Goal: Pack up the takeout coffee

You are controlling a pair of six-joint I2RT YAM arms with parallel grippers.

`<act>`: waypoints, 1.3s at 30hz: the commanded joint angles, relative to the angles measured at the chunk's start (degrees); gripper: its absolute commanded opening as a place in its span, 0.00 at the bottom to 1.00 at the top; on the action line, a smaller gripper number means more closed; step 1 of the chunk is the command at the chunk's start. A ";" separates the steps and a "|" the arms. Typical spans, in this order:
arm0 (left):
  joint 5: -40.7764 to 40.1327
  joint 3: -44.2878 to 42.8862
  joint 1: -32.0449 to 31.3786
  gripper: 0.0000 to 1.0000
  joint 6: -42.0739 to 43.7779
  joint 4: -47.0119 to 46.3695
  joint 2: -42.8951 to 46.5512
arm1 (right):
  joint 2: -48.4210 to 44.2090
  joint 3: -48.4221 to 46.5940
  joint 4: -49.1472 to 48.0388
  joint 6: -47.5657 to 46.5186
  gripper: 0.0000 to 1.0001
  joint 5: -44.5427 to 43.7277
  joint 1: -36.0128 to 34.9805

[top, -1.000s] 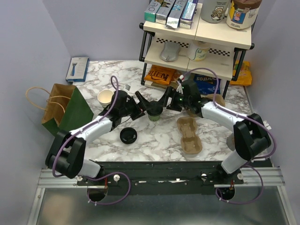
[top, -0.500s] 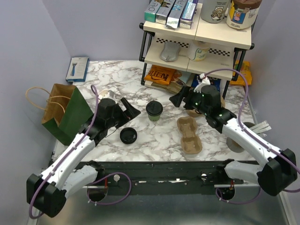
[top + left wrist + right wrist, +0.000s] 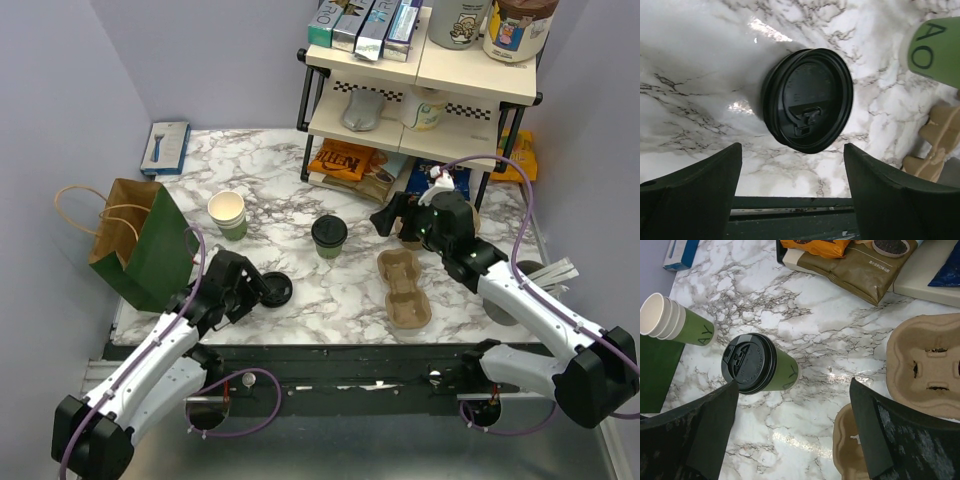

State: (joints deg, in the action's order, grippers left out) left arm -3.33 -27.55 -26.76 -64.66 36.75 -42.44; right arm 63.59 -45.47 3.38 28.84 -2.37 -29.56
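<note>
The takeout coffee (image 3: 328, 236) is a dark-green cup with a black lid on it, upright mid-table; it also shows in the right wrist view (image 3: 760, 365). A loose black lid (image 3: 277, 289) lies flat near the front edge and fills the left wrist view (image 3: 807, 100). My left gripper (image 3: 255, 292) is open and empty just left of that lid, its fingers (image 3: 690, 200) short of it. My right gripper (image 3: 388, 220) is open and empty, right of the lidded cup with a gap between them, fingers (image 3: 705, 435) wide apart.
A stack of open green cups (image 3: 227, 213) stands left of the lidded cup. A brown pulp carrier (image 3: 404, 288) lies front right, another (image 3: 930, 360) beside it. A green paper bag (image 3: 140, 240) stands at left. A shelf rack (image 3: 420, 90) with snack packs is at the back.
Both grippers have drawn back from the lidded cup. The left arm swung down toward the front edge beside the loose lid, uncovering the open cups. The right arm pulled back to the right.
</note>
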 commanded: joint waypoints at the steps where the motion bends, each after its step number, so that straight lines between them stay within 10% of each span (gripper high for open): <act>1: -1.59 2.85 -0.22 0.81 -3.36 -3.26 -1.85 | 0.13 0.65 0.75 -0.80 1.00 -0.79 -0.23; 17: -9.50 0.39 -0.13 0.39 -3.10 -8.54 -16.45 | -0.84 1.09 2.69 -1.68 1.00 -5.80 -0.23; 39: -20.83 -9.97 11.64 0.32 -0.38 -5.90 -28.74 | 0.13 -0.32 5.85 -2.82 1.00 -9.32 -0.15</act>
State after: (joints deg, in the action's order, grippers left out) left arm -19.44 -34.46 -17.19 -67.00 30.09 -68.45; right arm 63.61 -45.08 7.99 26.89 -9.76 -29.56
